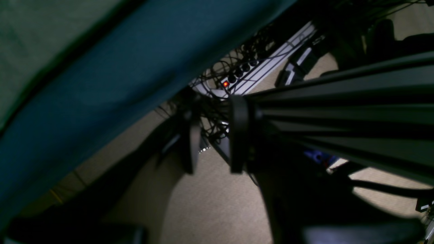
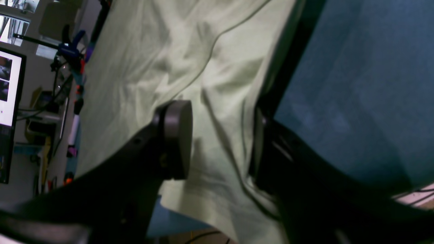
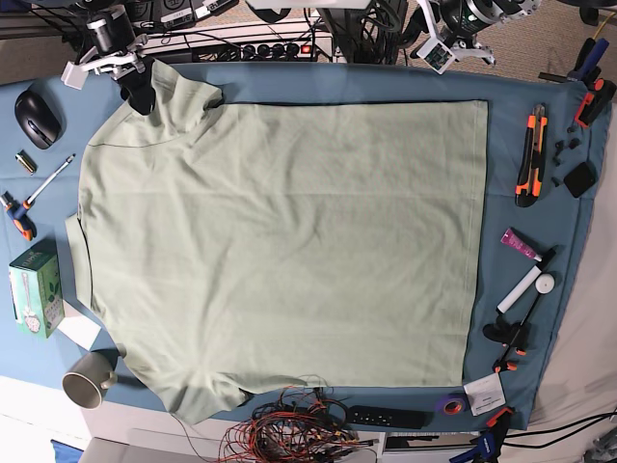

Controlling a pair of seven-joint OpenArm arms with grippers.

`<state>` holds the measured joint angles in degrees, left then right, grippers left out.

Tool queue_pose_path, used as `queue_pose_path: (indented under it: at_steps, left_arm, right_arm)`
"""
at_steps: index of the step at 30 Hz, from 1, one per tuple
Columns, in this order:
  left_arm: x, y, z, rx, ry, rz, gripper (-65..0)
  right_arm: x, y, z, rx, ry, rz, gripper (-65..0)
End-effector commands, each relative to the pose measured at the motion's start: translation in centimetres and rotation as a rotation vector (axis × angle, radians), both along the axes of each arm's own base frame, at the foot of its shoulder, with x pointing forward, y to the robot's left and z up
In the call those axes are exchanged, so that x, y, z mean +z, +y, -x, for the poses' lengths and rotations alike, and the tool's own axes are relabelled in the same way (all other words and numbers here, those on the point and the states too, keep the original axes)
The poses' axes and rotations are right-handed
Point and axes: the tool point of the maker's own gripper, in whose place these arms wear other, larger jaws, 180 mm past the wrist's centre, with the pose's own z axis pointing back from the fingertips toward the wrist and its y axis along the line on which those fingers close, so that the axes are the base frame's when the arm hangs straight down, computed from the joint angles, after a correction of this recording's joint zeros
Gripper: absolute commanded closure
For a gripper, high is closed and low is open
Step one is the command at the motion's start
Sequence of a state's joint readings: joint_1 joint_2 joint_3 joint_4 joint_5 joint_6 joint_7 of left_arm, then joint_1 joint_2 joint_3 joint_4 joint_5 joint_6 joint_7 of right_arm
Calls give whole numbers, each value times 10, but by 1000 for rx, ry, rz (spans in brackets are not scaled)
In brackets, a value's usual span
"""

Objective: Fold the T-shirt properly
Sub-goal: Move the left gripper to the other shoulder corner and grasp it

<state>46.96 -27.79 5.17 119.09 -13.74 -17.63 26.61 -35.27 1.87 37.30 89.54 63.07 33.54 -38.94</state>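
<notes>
Base view: overhead, straight down on my whole table (image 3: pixel 540 87).
Left wrist: off table edge, facing floor (image 1: pixel 210 203).
Right wrist: close over shirt (image 2: pixel 142 67) sleeve.
Shared: shirt, blue cloth (image 2: pixel 356 84).

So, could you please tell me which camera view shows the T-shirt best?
The base view: the whole T-shirt lies spread flat on the blue table cloth, sleeves and hem visible. The right wrist view shows only a wrinkled section at the cloth's edge, between open jaws. The left wrist view catches just a dim green corner.
</notes>
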Motion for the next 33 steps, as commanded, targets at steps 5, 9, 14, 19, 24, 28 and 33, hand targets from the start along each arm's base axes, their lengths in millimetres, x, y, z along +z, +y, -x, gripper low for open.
queue_pose_path:
  at_steps: [5,9,14,19,24,28,33]
  left_arm:
    - [5,0,-3,-14,-28,-5,-158]
    - [0,13,-15,7,-57,-87,-158]
    - [4,32,-41,68,-108,-193,-157]
    - [35,48,-65,120,-181,-203,-157]
    - [63,95,-91,296,-213,-147,-157]
    - [74,125,-103,364,-202,-61,-152]
    - [65,152,-108,440,-126,66,-151]
  right_arm:
    - [-27,9,25,66,173,27,-123]
    - [-24,16,24,139,143,56,0]
    - [-15,22,18,176,74,65,0]
    - [-15,21,18,176,74,66,0]
    - [-14,21,18,175,73,66,0]
    - [-14,21,17,174,69,67,0]
    - [-13,21,15,173,63,67,0]
